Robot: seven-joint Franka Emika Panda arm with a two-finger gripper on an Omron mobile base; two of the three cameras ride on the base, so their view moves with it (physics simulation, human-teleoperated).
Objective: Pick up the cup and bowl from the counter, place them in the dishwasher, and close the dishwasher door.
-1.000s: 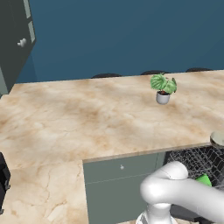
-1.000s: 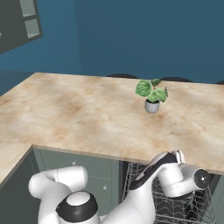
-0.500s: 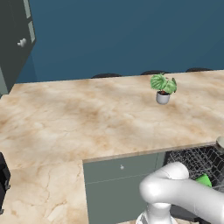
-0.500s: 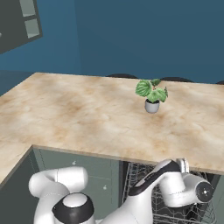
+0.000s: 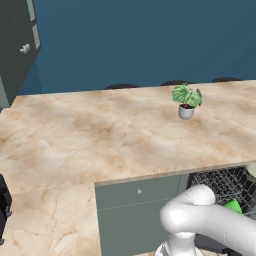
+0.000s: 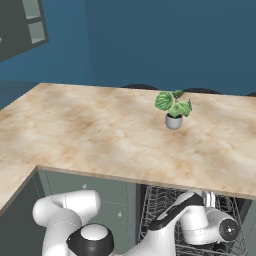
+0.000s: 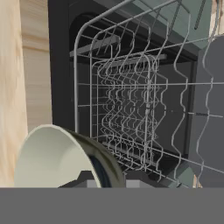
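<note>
Kitchen backdrop: blue wall, marbled counter (image 5: 100,145) carrying a potted plant (image 6: 173,107). Jaws are nearly closed, pinching the bowl (image 7: 61,157) by its rim, so the gripper (image 7: 109,183) is holding it just outside the dishwasher (image 7: 131,87) rack (image 7: 127,105). Cup (image 5: 232,206) is sitting in the rack. Bowl is looking light, rigid and slick, so the thin rim pinch is probably prone to slipping.

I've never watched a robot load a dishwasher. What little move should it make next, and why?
Probably lower the bowl a bit further into the wire rack. The hand view shows the bowl tilted at the gripper with the rack open just beyond it, and the green cup already sits inside the dishwasher.
</note>
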